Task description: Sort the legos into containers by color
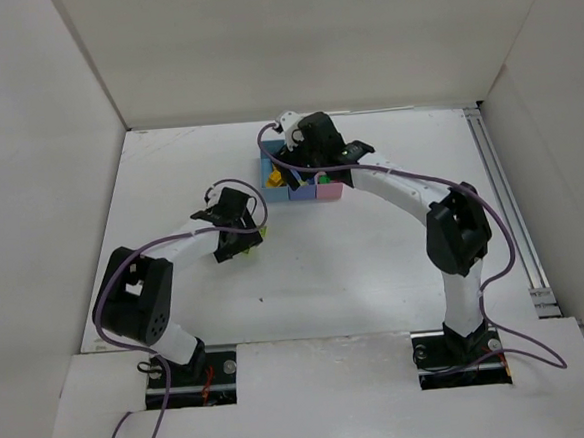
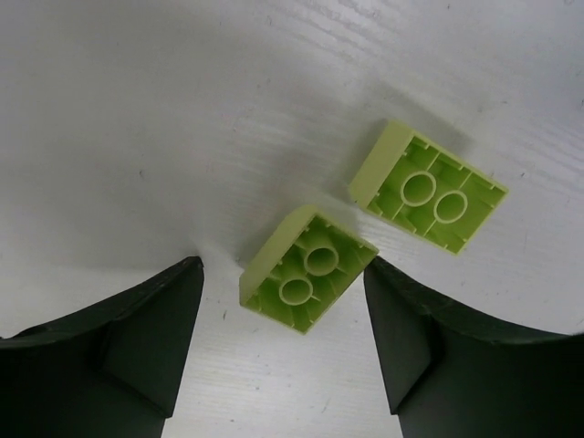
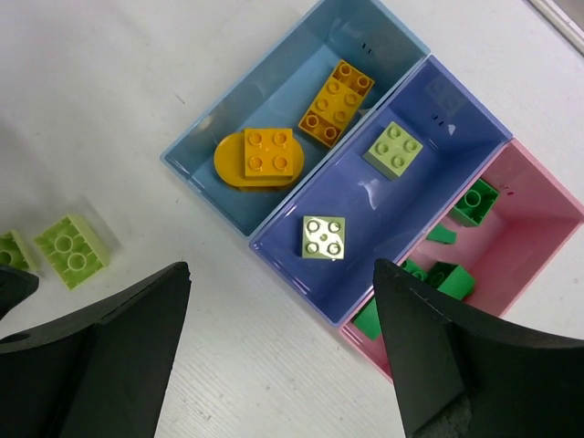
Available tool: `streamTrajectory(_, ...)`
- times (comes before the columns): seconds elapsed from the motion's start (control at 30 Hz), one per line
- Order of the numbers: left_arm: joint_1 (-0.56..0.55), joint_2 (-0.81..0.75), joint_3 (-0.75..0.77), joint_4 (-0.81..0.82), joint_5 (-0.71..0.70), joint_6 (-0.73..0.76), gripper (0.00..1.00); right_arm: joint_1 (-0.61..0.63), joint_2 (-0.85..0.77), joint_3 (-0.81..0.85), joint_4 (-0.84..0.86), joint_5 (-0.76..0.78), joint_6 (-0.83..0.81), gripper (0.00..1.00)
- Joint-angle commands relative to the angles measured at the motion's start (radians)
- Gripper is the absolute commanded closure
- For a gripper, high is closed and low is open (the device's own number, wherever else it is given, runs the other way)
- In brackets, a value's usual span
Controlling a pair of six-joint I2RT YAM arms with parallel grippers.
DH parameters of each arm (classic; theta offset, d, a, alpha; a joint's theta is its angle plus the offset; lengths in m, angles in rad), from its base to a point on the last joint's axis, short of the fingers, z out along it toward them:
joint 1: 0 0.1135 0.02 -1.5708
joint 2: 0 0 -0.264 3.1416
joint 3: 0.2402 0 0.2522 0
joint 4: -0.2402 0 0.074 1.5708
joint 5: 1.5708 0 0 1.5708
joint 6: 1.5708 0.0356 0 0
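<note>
Two lime legos lie upside down on the table in the left wrist view: one [image 2: 308, 267] sits between my left fingertips, the other [image 2: 427, 187] just beyond to the right. My left gripper [image 2: 283, 274] is open around the near brick and shows in the top view [image 1: 251, 240]. My right gripper [image 3: 278, 274] is open and empty, hovering over the near edge of the containers. The light blue bin [image 3: 274, 82] holds two yellow-orange legos [image 3: 336, 91]. The purple bin [image 3: 365, 196] holds two lime legos [image 3: 324, 237]. The pink bin [image 3: 538, 219] holds several dark green legos [image 3: 474, 201].
The bins [image 1: 302, 185] stand in a row at the back middle of the table, under my right wrist [image 1: 306, 138]. The two loose lime bricks [image 3: 71, 251] lie to the bins' front left. White walls enclose the table on three sides.
</note>
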Motion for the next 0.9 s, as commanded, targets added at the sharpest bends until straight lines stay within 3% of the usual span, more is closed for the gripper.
streamTrajectory(0.0, 0.000, 0.048, 0.019, 0.002, -0.006, 0.032, 0.33, -0.003, -0.058, -0.015, 0.055, -0.008, 0.012, 0.14)
streamTrajectory(0.17, -0.010, 0.049, 0.031, -0.023, -0.006, 0.050, 0.56, -0.003, -0.106, -0.070, 0.104, 0.022, 0.032, 0.14)
streamTrajectory(0.43, -0.033, -0.039, 0.053, -0.062, -0.006, 0.050, 0.70, -0.024, -0.225, -0.176, 0.147, 0.068, 0.063, 0.14)
streamTrajectory(0.63, -0.080, -0.074, 0.156, -0.096, -0.006, 0.073, 0.72, -0.081, -0.382, -0.299, 0.179, 0.149, 0.129, 0.14)
streamTrajectory(0.87, -0.091, 0.007, 0.381, 0.034, 0.066, 0.176, 0.72, -0.201, -0.613, -0.529, 0.190, 0.191, 0.210, 0.13)
